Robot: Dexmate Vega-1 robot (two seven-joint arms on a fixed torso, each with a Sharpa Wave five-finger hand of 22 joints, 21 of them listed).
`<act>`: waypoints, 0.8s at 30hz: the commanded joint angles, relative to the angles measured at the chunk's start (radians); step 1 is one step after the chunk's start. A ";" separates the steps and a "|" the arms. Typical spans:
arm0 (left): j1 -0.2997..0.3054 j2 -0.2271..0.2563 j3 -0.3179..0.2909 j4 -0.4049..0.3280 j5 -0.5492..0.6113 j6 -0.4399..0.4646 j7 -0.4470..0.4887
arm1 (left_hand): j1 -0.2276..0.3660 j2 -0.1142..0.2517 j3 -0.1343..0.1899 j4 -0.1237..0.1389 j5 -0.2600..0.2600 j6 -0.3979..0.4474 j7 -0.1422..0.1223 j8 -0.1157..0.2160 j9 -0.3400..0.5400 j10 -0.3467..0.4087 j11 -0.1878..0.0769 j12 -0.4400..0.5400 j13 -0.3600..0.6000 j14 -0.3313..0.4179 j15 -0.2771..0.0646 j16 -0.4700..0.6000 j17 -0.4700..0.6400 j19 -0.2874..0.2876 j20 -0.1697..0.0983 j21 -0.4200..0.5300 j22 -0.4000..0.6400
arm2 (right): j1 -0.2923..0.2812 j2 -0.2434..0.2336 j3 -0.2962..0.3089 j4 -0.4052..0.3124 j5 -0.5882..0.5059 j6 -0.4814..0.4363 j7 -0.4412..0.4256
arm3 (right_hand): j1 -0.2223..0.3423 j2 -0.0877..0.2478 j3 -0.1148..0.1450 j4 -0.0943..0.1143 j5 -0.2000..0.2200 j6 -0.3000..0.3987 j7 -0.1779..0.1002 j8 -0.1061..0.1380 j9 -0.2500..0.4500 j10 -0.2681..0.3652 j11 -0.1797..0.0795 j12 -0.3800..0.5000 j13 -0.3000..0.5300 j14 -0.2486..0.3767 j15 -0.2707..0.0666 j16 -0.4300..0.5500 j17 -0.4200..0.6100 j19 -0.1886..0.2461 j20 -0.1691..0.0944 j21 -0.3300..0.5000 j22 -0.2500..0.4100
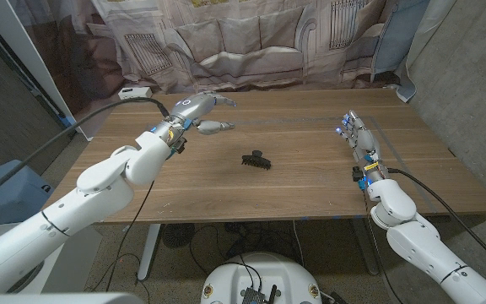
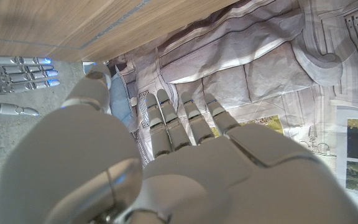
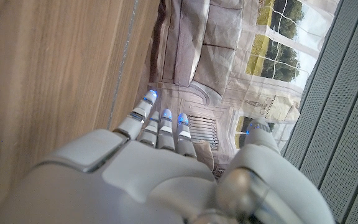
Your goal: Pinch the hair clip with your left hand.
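- Left arm reaches in from seven o'clock; the left hand hangs above the table's far left part, fingers apart and extended toward three o'clock, holding nothing.
- Right hand at three o'clock, fingers straight, pointing toward eleven o'clock, empty.

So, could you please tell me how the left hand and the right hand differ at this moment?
The left hand is raised above the table, behind and to the left of the hair clip; the right hand is also raised, at the table's right side. The left hand's thumb is spread from its fingers; the right hand's fingers lie straight together. Both hold nothing.
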 commanded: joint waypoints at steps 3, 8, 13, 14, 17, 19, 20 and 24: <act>-0.089 0.066 0.045 -0.035 0.072 0.049 -0.115 | 0.054 -0.009 0.010 0.000 0.016 0.005 -0.028 0.001 0.003 0.010 -0.026 -0.010 0.002 0.013 -0.077 0.003 0.003 0.016 0.003 0.006 0.004 | 0.005 0.009 -0.003 0.006 -0.007 0.003 -0.005 | 0.018 0.002 0.006 -0.002 0.003 0.015 -0.001 0.006 0.002 0.005 0.000 -0.005 0.004 0.008 0.002 -0.005 0.002 0.002 0.005 -0.002 0.002; -0.107 0.072 0.056 -0.042 0.091 0.059 -0.145 | 0.098 -0.007 0.015 0.001 0.023 0.006 -0.039 -0.002 0.004 0.016 -0.029 -0.014 0.003 0.018 -0.093 0.004 0.003 0.019 -0.001 0.004 0.004 | 0.005 0.010 -0.001 0.004 -0.006 0.002 -0.006 | 0.020 0.002 0.007 -0.003 0.003 0.016 0.000 0.006 0.002 0.007 0.000 -0.005 0.004 0.008 0.002 -0.005 0.002 0.001 0.006 -0.002 0.002; -0.160 0.084 0.084 -0.050 0.097 0.073 -0.252 | 0.116 -0.009 0.012 0.007 0.023 0.007 -0.034 -0.005 0.005 0.023 -0.029 -0.017 0.003 0.008 -0.091 -0.001 0.003 0.002 0.000 -0.003 0.004 | 0.003 0.003 0.004 -0.006 -0.003 -0.012 -0.010 | 0.022 0.003 0.008 -0.004 0.002 0.016 0.000 0.006 0.002 0.008 0.000 -0.005 0.004 0.009 0.003 -0.006 0.002 0.001 0.006 -0.003 0.002; -0.172 0.085 0.090 -0.049 0.097 0.073 -0.271 | 0.118 -0.009 0.012 0.008 0.022 0.005 -0.033 -0.006 0.005 0.022 -0.029 -0.019 0.003 0.006 -0.091 -0.002 0.003 -0.003 0.001 -0.005 0.004 | 0.002 0.003 0.005 -0.007 -0.003 -0.013 -0.011 | 0.022 0.003 0.008 -0.004 0.002 0.015 -0.001 0.005 0.002 0.009 0.000 -0.005 0.004 0.009 0.003 -0.006 0.002 0.001 0.006 -0.003 0.002; -0.203 0.084 0.109 -0.044 0.099 0.067 -0.318 | 0.130 -0.004 0.011 0.013 0.021 -0.014 -0.033 -0.015 0.005 0.005 -0.028 -0.029 0.004 -0.009 -0.086 -0.006 0.003 -0.020 0.012 -0.011 0.004 | 0.000 0.002 0.007 -0.011 -0.004 -0.013 -0.014 | 0.023 0.003 0.008 -0.005 0.002 0.015 -0.001 0.005 0.002 0.009 0.001 -0.006 0.004 0.009 0.002 -0.006 0.002 0.000 0.007 -0.003 0.002; -0.225 0.086 0.125 -0.041 0.110 0.059 -0.345 | 0.136 -0.001 0.009 0.016 0.020 -0.026 -0.034 -0.020 0.006 -0.006 -0.027 -0.035 0.005 -0.020 -0.086 -0.008 0.004 -0.028 0.024 -0.012 0.004 | 0.000 0.000 0.009 -0.015 -0.006 -0.014 -0.014 | 0.023 0.003 0.008 -0.005 0.002 0.016 0.000 0.005 0.002 0.008 0.001 -0.006 0.004 0.009 0.002 -0.006 0.002 0.000 0.007 -0.003 0.002; -0.235 0.085 0.131 -0.038 0.111 0.052 -0.358 | 0.138 -0.001 0.008 0.017 0.020 -0.033 -0.033 -0.022 0.006 -0.008 -0.027 -0.037 0.005 -0.025 -0.085 -0.009 0.004 -0.032 0.030 -0.013 0.004 | 0.000 -0.001 0.009 -0.017 -0.007 -0.015 -0.015 | 0.023 0.003 0.008 -0.005 0.002 0.016 -0.001 0.005 0.002 0.008 0.000 -0.006 0.004 0.009 0.001 -0.006 0.002 0.000 0.007 -0.004 0.002; -0.279 0.080 0.154 -0.024 0.106 0.020 -0.410 | 0.140 -0.001 0.003 0.021 0.018 -0.050 -0.029 -0.027 0.006 -0.023 -0.025 -0.044 0.006 -0.037 -0.081 -0.010 0.004 -0.048 0.044 -0.017 0.004 | 0.000 -0.004 0.011 -0.024 -0.009 -0.018 -0.015 | 0.024 0.004 0.008 -0.005 0.001 0.016 -0.001 0.005 0.002 0.008 0.000 -0.007 0.004 0.010 0.002 -0.006 0.002 0.000 0.007 -0.004 0.002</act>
